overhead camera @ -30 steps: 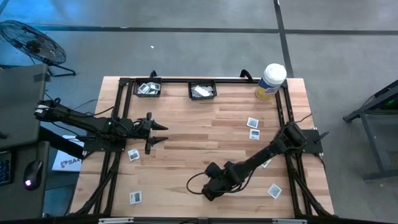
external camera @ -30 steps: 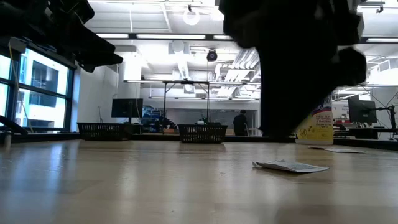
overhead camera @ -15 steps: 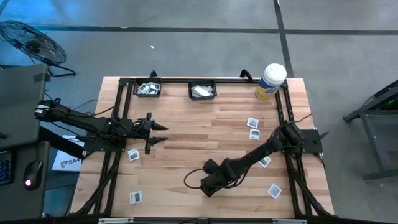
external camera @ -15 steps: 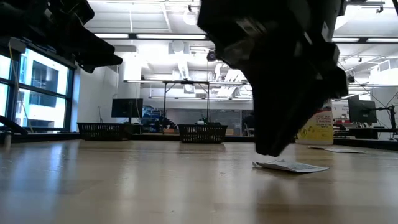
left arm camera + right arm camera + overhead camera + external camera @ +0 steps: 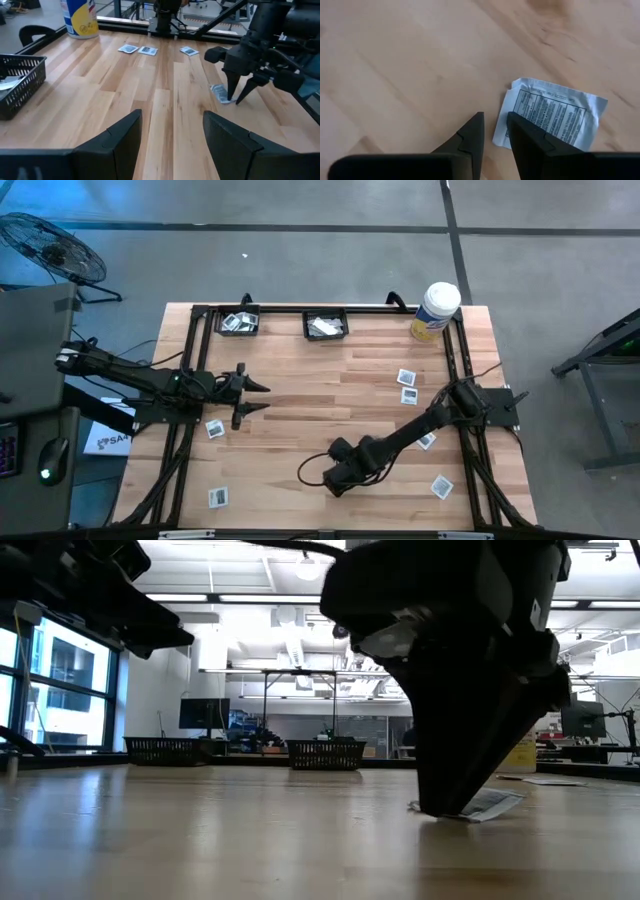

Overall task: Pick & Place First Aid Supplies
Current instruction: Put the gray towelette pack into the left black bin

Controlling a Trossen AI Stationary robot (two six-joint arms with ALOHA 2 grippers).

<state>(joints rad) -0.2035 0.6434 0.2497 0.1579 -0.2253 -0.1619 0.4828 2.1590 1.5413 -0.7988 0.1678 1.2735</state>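
The first aid supplies are small flat white packets scattered on the wooden table. One packet with dark print lies near the table's front middle. My right gripper points down over that packet's edge, fingers open a little. One finger is over the packet, the other over bare wood. The left wrist view shows the same packet beside those fingers. My left gripper hovers open at the table's left, above the wood. My right gripper comes from above, pointing steeply down, and one fingertip is down on the packet's near edge. The other fingertip is on the wood beside it. The packet lies on the table, its free end tipped up slightly.
Other packets lie at right and at left. Two black baskets with packets stand at the far edge. A white tub stands at the far right.
My right gripper has sunk toward the table until its fingertips reach the packet near the front middle. The packet's free end now stands slightly tipped up, where it lay flat before.
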